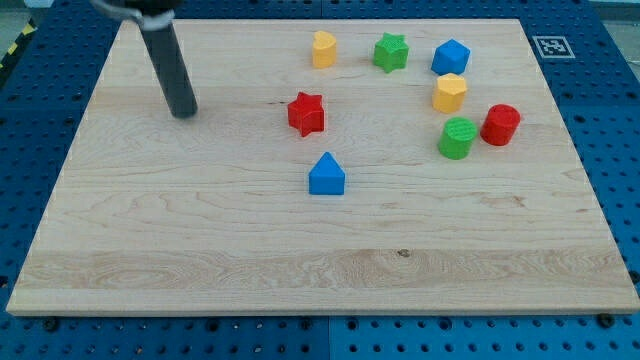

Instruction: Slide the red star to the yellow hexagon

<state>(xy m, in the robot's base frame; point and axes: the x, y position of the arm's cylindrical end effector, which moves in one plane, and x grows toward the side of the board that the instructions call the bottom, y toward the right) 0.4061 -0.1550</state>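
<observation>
1. Up at the view's top left, my tip (184,113) sits on the bare wood, the dark rod leaning up and out through the top edge. No gripper on this arm, so nothing is held; the tip touches no block.
2. Off to the tip's right and well apart from it sits the red star (306,113), alone near the middle of the desk (200,250).
3. Below the star, slightly to the right and clear of it, stands a blue block with a peaked, house-like top (326,175).
4. Further right now: the yellow hexagon (449,93) waits in the right-hand cluster, well apart from the red star, open wood between them.
5. Just above the hexagon, very close, is a blue block (451,56); its shape is hard to call.
6. Below the hexagon is a green round block (457,138), and just beside that, to the right, a red cylinder (500,125).
7. Along the top, a green star (391,52), and to its left a second yellow block (323,48), heart-like perhaps.
</observation>
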